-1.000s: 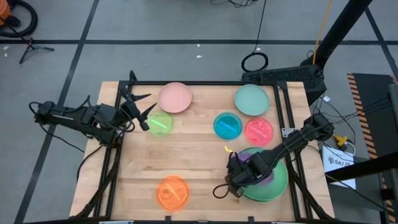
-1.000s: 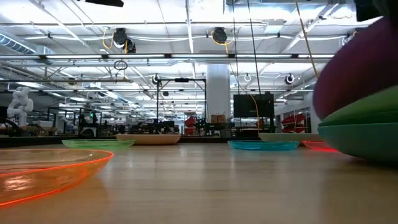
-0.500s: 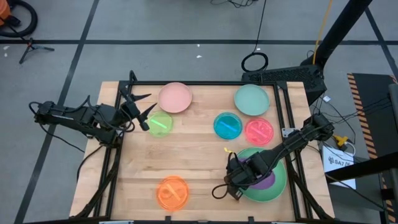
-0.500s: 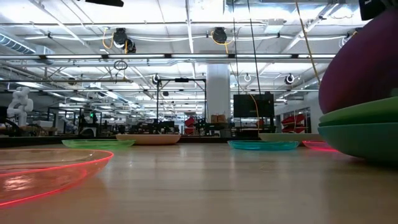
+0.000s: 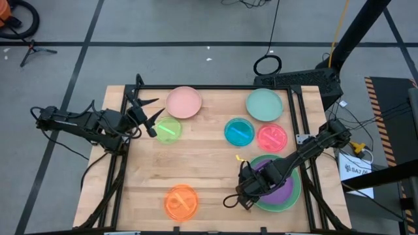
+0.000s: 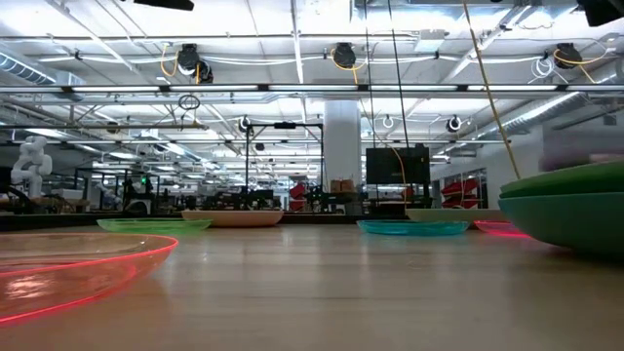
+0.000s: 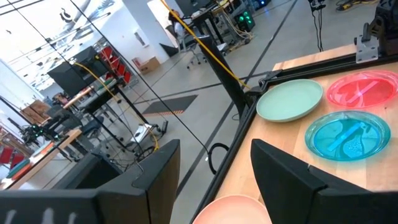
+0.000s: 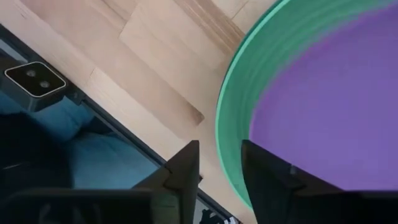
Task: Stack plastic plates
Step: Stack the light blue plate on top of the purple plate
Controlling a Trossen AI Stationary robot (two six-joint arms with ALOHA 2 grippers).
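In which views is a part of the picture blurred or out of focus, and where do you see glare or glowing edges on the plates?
Low view: the orange plate nearest the camera is soft, its rim glowing red; a blurred patch hangs above the green plate. Right wrist view: the purple plate and the green rim are smeared. Left wrist view: the left gripper's fingers are soft, the blue plate sharp. High view: evenly lit, no strong glare.

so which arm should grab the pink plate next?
Left, probably. The left gripper hangs open right beside the pink plate, while the right gripper is across the table at the purple plate on the green stack.
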